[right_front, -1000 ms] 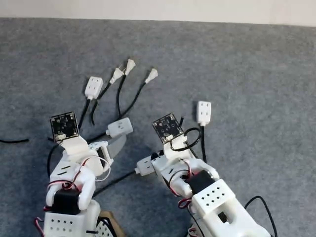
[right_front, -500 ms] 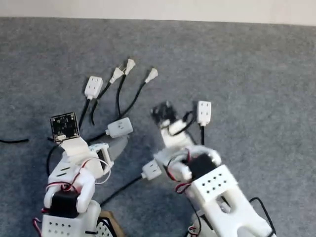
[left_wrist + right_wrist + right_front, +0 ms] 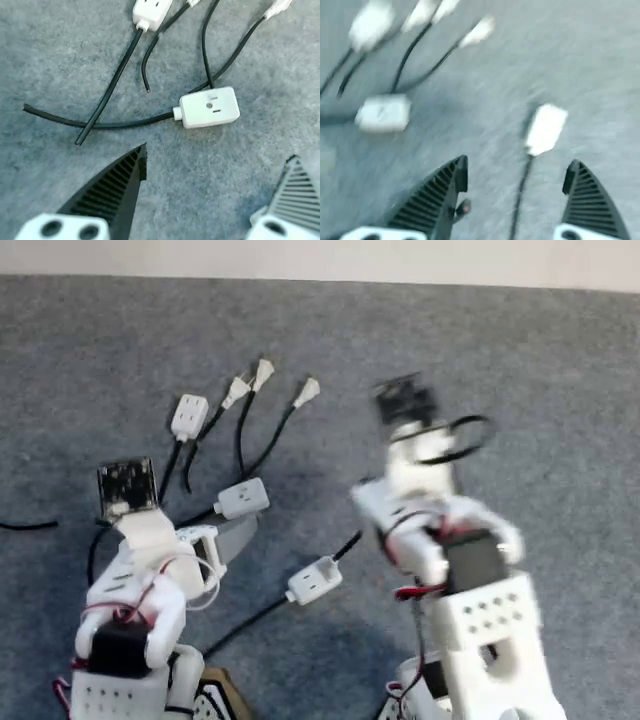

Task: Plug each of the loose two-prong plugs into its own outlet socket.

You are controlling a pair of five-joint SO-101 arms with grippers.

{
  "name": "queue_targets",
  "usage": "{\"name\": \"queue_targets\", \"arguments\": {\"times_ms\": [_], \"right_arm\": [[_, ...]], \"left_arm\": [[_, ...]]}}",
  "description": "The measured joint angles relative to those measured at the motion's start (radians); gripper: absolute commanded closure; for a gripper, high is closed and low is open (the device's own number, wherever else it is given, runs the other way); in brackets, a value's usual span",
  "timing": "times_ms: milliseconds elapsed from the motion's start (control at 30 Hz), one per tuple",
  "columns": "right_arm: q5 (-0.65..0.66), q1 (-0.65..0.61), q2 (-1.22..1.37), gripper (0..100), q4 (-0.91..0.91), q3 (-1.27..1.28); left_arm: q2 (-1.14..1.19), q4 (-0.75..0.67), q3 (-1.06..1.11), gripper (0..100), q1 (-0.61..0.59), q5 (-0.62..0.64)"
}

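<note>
Three two-prong plugs lie on black cords at the far middle of the grey carpet. White outlet sockets rest at the far left, in the middle and nearer the front. My left gripper hangs open just short of the middle socket, nothing between its fingers. My right gripper is open above the carpet, with another white socket lying a little ahead of its fingertips. In the high view the right arm covers that socket.
Black cords cross between the plugs and the sockets, and a loose cord end lies near the left gripper. A cord runs off the left edge. Bare carpet stretches to the right and far side.
The right arm has swung away from the front socket toward the far right, now over the right-hand socket. The front socket shifted slightly right. The left arm barely moved.
</note>
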Motion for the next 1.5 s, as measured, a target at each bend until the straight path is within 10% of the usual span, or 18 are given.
{"name": "queue_targets", "arguments": {"times_ms": [333, 667, 1000, 1500], "right_arm": [[0.0, 0.137, -0.043, 70.5, 0.371, -0.459], [0.11, 0.192, -0.525, 70.5, 0.149, 0.175], [0.209, 0.362, -0.838, 70.5, -0.305, 1.112], [0.204, 0.364, -0.951, 70.5, -0.331, 1.163]], "left_arm": [[0.878, 0.321, -0.638, 69, 0.112, -0.127], [1.007, 0.47, -0.767, 68, 0.275, -0.264], [1.007, 0.242, -0.601, 68, 0.42, -0.264], [1.008, -0.11, -0.307, 68, 0.562, -0.264]]}}
